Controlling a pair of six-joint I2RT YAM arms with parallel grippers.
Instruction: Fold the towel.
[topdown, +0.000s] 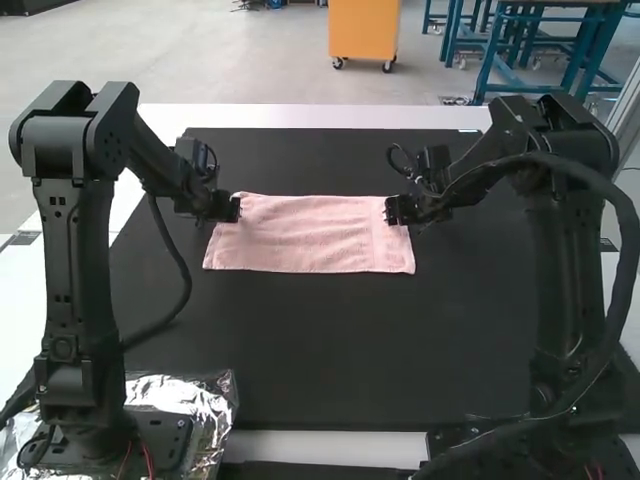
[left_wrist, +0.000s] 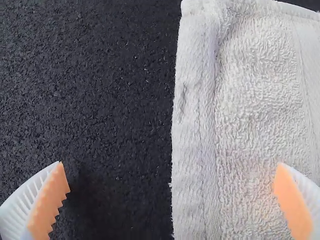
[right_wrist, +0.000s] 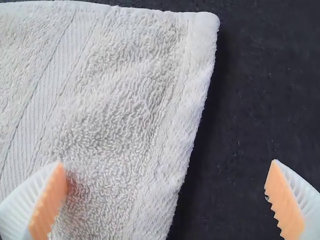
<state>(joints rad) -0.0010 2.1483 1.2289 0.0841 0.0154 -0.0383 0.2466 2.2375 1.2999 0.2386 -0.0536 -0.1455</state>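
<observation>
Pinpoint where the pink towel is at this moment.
In the high view, the pink towel lies on the black mat between the two arms, the open left gripper at its left end and the open right gripper at its right.

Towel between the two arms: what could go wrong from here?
The left end effector and right end effector are open across the towel's short edges, one finger over cloth, one over the mat. Closing too high might miss or just rumple the cloth.
Both sit nearer the far corners, so the near side could sag or drag if lifted.
Uneven grips could skew the fold.
</observation>
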